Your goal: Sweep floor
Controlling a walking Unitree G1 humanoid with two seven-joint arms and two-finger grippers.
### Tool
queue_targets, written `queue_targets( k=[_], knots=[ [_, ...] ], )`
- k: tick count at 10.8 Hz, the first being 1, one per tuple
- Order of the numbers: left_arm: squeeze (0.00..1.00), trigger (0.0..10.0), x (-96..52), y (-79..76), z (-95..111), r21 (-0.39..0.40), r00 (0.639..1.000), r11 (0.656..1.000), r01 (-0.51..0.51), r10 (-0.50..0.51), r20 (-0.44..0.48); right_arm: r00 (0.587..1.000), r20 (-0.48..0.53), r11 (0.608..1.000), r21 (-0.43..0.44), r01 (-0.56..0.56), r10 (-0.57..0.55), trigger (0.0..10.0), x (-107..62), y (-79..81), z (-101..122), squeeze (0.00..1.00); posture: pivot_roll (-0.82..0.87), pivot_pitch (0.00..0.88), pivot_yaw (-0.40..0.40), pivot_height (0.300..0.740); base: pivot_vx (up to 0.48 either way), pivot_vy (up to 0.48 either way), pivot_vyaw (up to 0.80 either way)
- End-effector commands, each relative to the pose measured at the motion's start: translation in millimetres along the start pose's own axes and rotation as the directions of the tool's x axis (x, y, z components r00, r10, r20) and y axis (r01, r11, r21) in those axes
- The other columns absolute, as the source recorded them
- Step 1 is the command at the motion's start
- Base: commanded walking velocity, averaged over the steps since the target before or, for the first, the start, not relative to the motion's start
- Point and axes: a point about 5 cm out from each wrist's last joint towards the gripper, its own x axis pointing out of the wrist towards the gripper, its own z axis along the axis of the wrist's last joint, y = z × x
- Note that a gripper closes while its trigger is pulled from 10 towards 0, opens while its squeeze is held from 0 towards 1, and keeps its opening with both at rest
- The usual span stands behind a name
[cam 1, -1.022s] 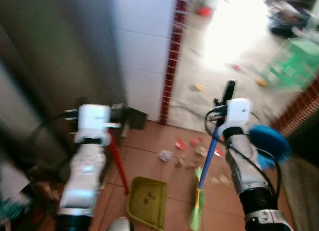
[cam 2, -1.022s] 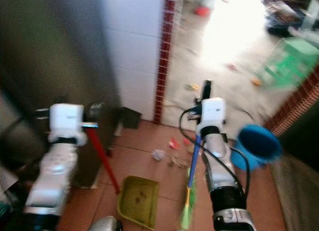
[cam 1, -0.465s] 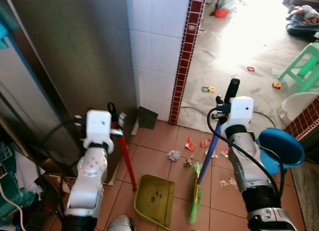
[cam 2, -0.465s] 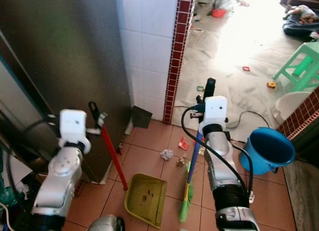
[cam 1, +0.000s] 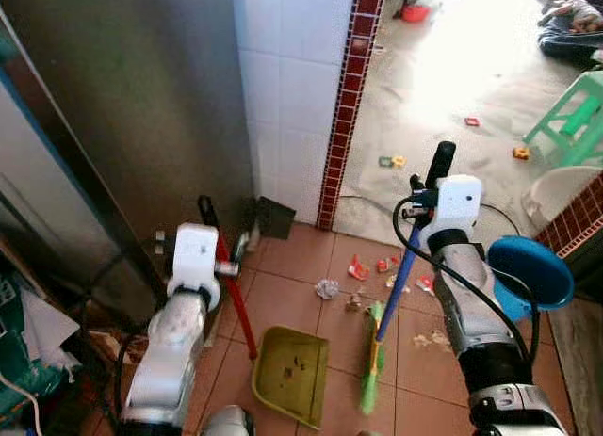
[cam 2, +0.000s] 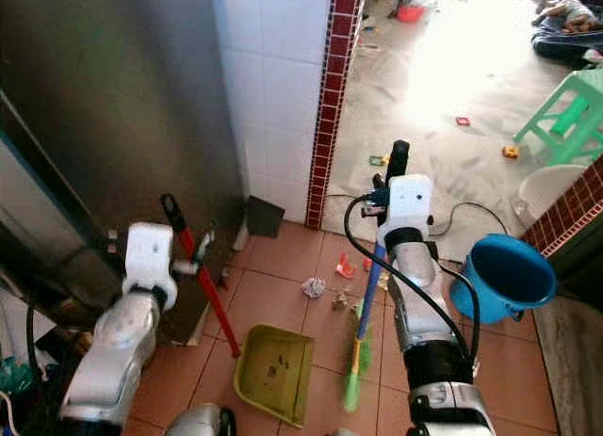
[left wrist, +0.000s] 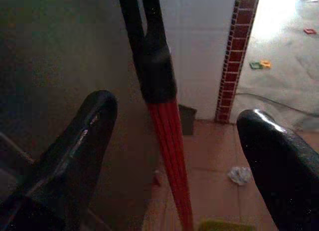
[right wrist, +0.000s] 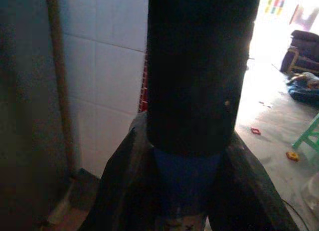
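Left wrist view shows what the head views cannot: the two black fingers [left wrist: 75, 156] of the left gripper [cam 1: 224, 257] stand wide apart, and the red dustpan handle [left wrist: 169, 156] with its black grip passes between them without touching either one, as far as I can see. Right wrist view shows the jaws of the right gripper [cam 2: 384, 210] closed tight around the blue broom handle [cam 2: 372, 285], just under its thick black end cap [right wrist: 199, 66]. From the head views the wider scene is clear: the broom slants down to green bristles [cam 1: 371, 384] that rest on the terracotta tile floor [cam 1: 292, 295], beside the yellow-green dustpan [cam 1: 290, 372]. The dustpan lies flat on the floor between the two arms, and inside it there are only a few small dark specks. Scraps of litter [cam 1: 358, 268] and a crumpled white paper [cam 1: 326, 288] lie on the tiles beyond the dustpan, near the red brick column [cam 1: 341, 106]. A blue bucket [cam 2: 507, 276] stands just beside the right arm; what is inside it I cannot tell. Farther away a green stool [cam 1: 570, 116] stands on the bright grey floor.
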Motion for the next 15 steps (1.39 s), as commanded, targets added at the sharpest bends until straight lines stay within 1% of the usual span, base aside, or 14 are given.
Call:
queue_targets(
  k=[1,5,7,9,10,12,14,15],
  knots=[
    [0.0,10.0,2.2,0.3,-1.0,0.005,1.0,1.0,0.008,-0.008,0.002,0.999,0.029,1.0,-0.004,-0.013,0.013,10.0,3.1,0.6,8.2,0.0,0.05,0.015,-0.072,0.74,0.0,0.0,0.0],
    [0.0,10.0,12.3,0.6,-7.0,0.018,1.0,0.999,0.027,-0.027,-0.006,0.999,0.033,1.0,-0.018,-0.017,0.017,10.0,3.6,-4.9,11.7,0.0,0.02,0.033,-0.092,0.74,0.0,0.0,0.0],
    [0.0,10.0,15.1,-4.7,-9.0,0.021,0.999,0.998,0.051,-0.051,-0.002,0.999,0.021,0.999,-0.027,-0.044,0.045,10.0,1.8,-3.5,11.7,0.0,0.02,0.067,-0.118,0.74,0.0,0.0,0.0],
    [0.0,10.0,18.9,-9.9,-12.0,0.037,0.998,0.998,0.057,-0.058,0.007,0.998,0.02,0.998,-0.029,-0.052,0.052,10.0,-0.9,-3.9,13.2,0.0,0.0,0.084,-0.121,0.74,0.0,0.0,0.0],
    [0.0,10.0,24.7,-10.9,-9.5,0.048,0.998,0.997,0.054,-0.055,0.029,0.999,0.017,0.998,-0.04,-0.043,0.044,10.0,-4.1,-9.0,13.7,0.0,-0.03,0.088,-0.117,0.74,0.0,0.0,0.0],
    [0.0,10.0,35.2,-5.4,-7.0,0.07,0.999,0.997,0.025,-0.027,0.036,0.999,0.018,0.998,-0.058,-0.037,0.038,10.0,-9.0,-15.9,18.0,0.0,-0.07,0.096,-0.122,0.74,0.0,0.0,0.0],
    [0.0,10.0,38.7,-4.9,-6.9,0.072,0.999,0.997,0.001,-0.005,0.049,0.999,0.009,0.996,-0.072,-0.042,0.043,10.0,-11.5,-20.3,18.3,0.0,-0.07,0.1,-0.128,0.74,0.0,0.0,0.0],
    [1.0,10.0,38.5,-4.8,-9.1,0.071,0.999,0.997,-0.011,0.008,0.049,0.999,0.006,0.996,-0.075,-0.046,0.047,10.0,-10.0,-19.8,19.8,0.0,-0.07,0.1,-0.129,0.74,0.0,0.0,0.0]
  ],
)
